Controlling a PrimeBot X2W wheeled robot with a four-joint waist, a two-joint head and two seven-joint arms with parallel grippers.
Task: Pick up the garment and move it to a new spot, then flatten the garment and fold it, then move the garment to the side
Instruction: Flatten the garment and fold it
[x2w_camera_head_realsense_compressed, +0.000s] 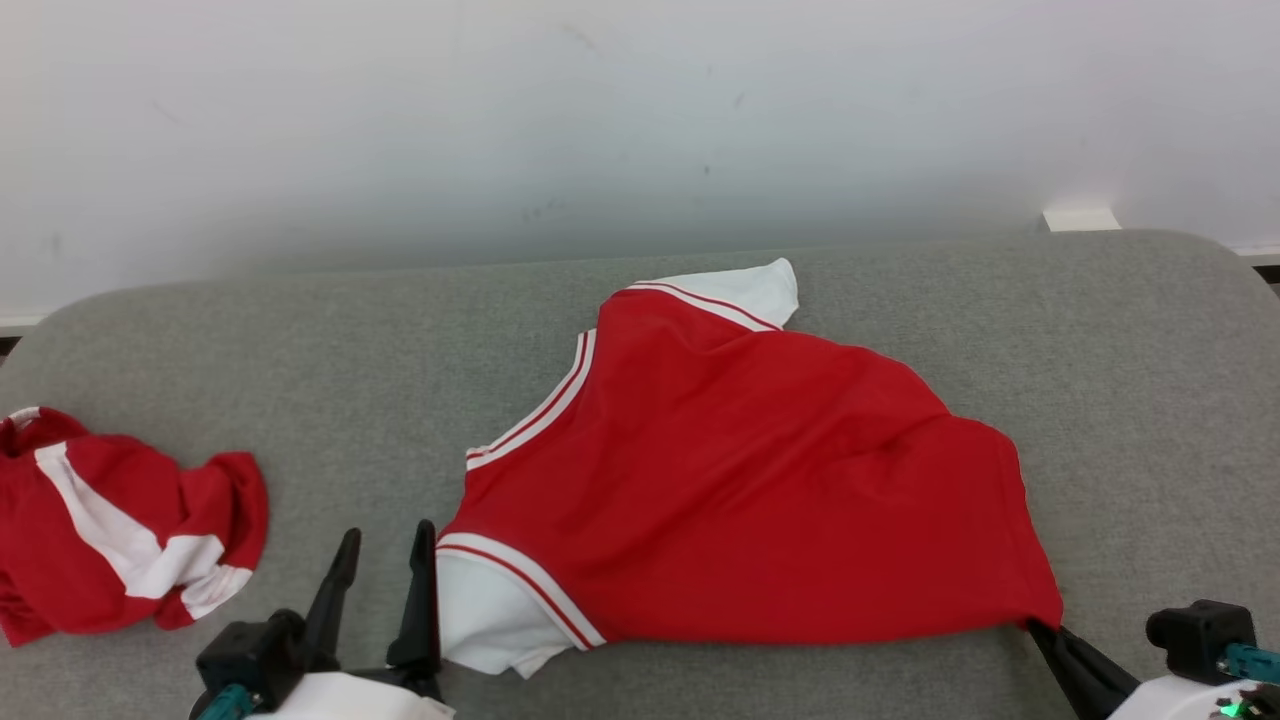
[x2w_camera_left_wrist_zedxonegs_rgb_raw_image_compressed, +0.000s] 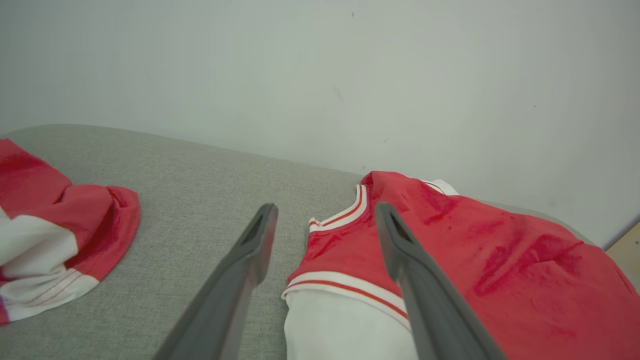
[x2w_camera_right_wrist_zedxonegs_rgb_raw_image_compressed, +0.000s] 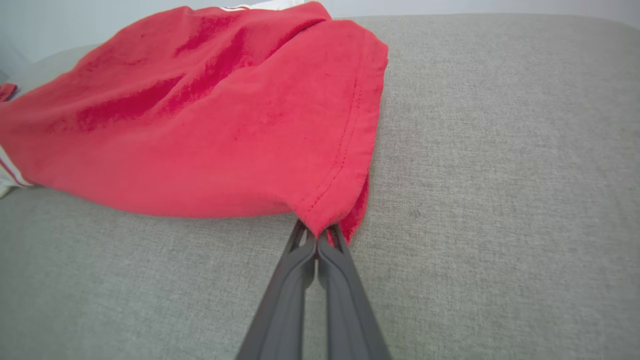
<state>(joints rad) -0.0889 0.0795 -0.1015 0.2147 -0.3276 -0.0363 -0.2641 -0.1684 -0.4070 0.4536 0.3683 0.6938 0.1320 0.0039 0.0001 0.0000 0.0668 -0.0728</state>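
Light, limp garment (x2w_camera_head_realsense_compressed: 740, 480) (bunches easily). Hem corner, near the table's (x2w_camera_head_realsense_compressed: 300, 340) front edge, pinched in right gripper (x2w_camera_right_wrist_zedxonegs_rgb_raw_image_compressed: 317, 234); left gripper (x2w_camera_head_realsense_compressed: 385, 545) gapes beside white sleeve (x2w_camera_head_realsense_compressed: 490, 610), the likely next hold.

A grey, cloth-covered surface (x2w_camera_head_realsense_compressed: 300, 350) with rounded far corners spans the lower half of the head view. A red jersey (x2w_camera_head_realsense_compressed: 740, 480) with white sleeves lies spread over its centre and right, one sleeve toward the bottom edge. A crumpled red-and-white garment (x2w_camera_head_realsense_compressed: 110, 530) lies well apart at the left edge.
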